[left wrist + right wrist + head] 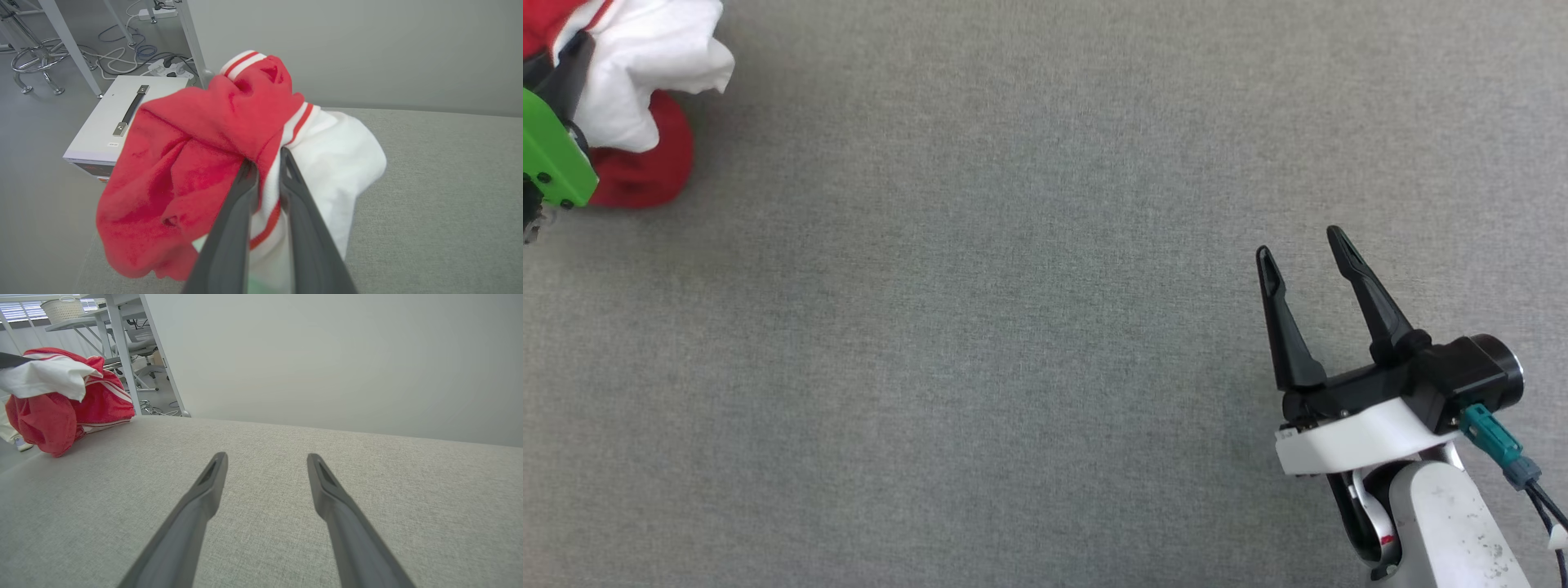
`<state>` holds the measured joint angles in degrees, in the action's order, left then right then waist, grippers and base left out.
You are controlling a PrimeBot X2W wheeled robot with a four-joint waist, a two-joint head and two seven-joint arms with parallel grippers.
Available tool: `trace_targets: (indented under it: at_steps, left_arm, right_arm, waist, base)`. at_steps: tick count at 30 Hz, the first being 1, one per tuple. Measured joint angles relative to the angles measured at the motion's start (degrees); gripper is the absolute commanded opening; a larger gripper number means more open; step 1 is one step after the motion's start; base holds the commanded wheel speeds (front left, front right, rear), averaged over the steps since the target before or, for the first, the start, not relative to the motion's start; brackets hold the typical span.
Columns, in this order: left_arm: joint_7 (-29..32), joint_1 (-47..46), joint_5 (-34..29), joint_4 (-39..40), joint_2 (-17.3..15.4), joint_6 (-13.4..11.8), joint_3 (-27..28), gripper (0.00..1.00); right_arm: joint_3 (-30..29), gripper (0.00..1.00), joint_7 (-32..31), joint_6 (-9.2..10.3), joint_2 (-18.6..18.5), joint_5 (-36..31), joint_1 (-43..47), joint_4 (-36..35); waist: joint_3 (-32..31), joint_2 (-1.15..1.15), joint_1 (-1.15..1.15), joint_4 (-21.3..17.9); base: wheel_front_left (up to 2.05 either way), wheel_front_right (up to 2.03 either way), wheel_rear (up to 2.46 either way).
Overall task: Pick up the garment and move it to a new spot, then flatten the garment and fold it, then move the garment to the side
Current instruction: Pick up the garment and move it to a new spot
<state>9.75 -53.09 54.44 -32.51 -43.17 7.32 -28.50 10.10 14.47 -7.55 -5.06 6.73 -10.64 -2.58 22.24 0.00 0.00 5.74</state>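
The garment (196, 163) is a bunched red shirt with white sleeves and red-and-white striped trim. My left gripper (267, 157) is shut on a fold of it, and the bundle hangs over the far-left corner of the grey table. From the head, the garment (645, 90) sits at the top left with the left arm's green part (551, 155) beside it. At the lower right of that view, my right gripper (1307, 249) hovers open over bare table, holding nothing. Its wrist view has the right gripper (265, 457) open and the garment (61, 400) far off to the left.
The grey fabric-covered table (1013, 327) spans the head view. Beyond its edge, on the floor, stand a white case with a handle (118, 118), table legs, loose cables and a stool base (36, 61). A pale wall (327, 355) rises behind the table.
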Motion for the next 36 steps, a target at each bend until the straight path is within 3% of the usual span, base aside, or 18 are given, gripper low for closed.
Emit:
trace_targets:
  at_steps: [4, 9, 16, 24, 30, 36]
  left_arm:
    - [-3.24, -0.13, -2.04, 4.03, 0.27, -0.13, -0.49, 0.00]
    - [-3.86, -0.37, -3.07, 10.60, 2.02, -2.15, -1.24, 0.00]
    - [-1.63, -0.40, -2.43, 20.51, 6.03, -7.95, -1.58, 0.00]
    - [-1.92, -0.29, -2.98, 24.02, 11.40, -13.26, -3.57, 0.00]
    - [-1.12, 4.81, -2.38, 23.60, 17.33, -12.59, -9.54, 0.00]
    - [-2.18, 10.12, -2.64, 18.22, 26.63, -12.28, -17.15, 0.00]
  right_arm:
    - [-0.40, 1.00, 0.08, 0.00, 0.90, 0.76, 1.31, 0.30]
    - [-0.69, 1.00, 0.18, 0.00, 1.42, 1.75, 2.98, 0.35]
    - [-1.41, 1.00, 0.18, 0.00, 1.92, 2.50, 5.03, 0.21]
    - [-1.60, 1.00, 0.22, 0.00, 2.12, 3.58, 5.83, -0.45]
    - [-3.75, 1.00, 0.25, 0.00, 2.30, 3.97, 5.86, -0.75]
    - [-10.88, 1.00, 0.25, 0.01, 2.24, 5.45, 5.70, -1.53]
  waist:
    - [-4.10, 0.00, 0.00, 0.20]
    - [-8.86, 0.00, 0.00, 0.33]
    - [-14.81, 0.00, 0.00, -0.31]
    - [-17.04, 0.00, -0.01, -4.12]
    - [-16.76, 0.00, -0.01, -8.13]
    - [-15.67, 0.00, -0.01, -11.64]
  base:
    - [0.00, 0.00, 0.00]
    - [0.00, 0.00, 0.00]
    - [0.00, 0.00, 0.00]
    - [0.00, 0.00, 0.00]
    - [0.00, 0.00, 0.00]
    - [0.00, 0.00, 0.00]
